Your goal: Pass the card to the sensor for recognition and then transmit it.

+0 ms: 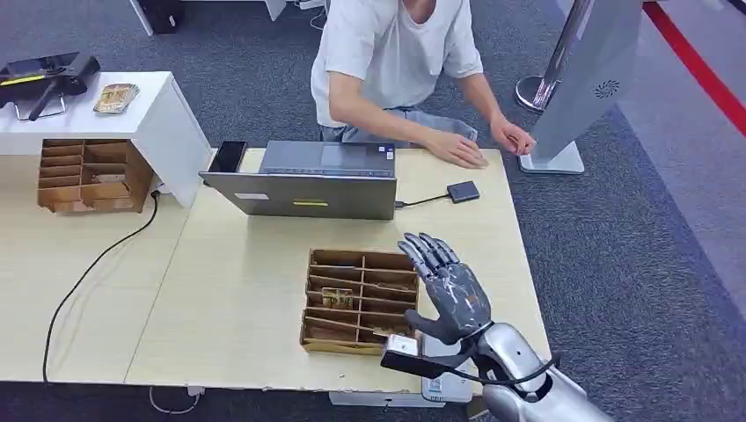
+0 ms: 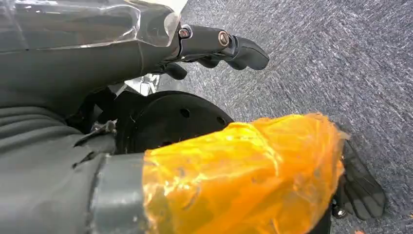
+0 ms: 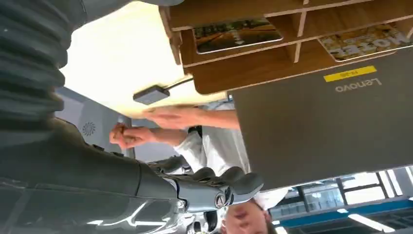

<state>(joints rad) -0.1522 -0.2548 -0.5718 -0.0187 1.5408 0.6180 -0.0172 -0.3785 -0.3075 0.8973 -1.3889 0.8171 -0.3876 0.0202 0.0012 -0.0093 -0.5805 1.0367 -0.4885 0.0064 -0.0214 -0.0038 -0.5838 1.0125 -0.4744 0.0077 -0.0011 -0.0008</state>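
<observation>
Silver forearm, nearest the camera in the head view, rises from the lower edge and carries the right robot hand, which hovers with fingers spread and straight over the right end of the wooden compartment tray; it holds nothing. The left robot hand appears in the left wrist view hanging over grey carpet, fingers loosely extended and nothing held, as far as that view shows. Inside the tray, a card lies flat in a middle slot on the pale surface; the right wrist view shows printed cards resting in adjacent compartments. Judged from appearance, the card is thin, light, stiff and smooth (likely to slip under a loose pinch), and lying flat against the slot floor it offers little edge to catch. The best hold would be across its short edges or by lifting one long edge against the divider, then pinching both faces. Beyond the tray stands a grey laptop, lid toward the robot, and right of it a small dark sensor on a cable, well apart from the tray. Farthest, a seated person rests a hand on the surface edge near the sensor.
</observation>
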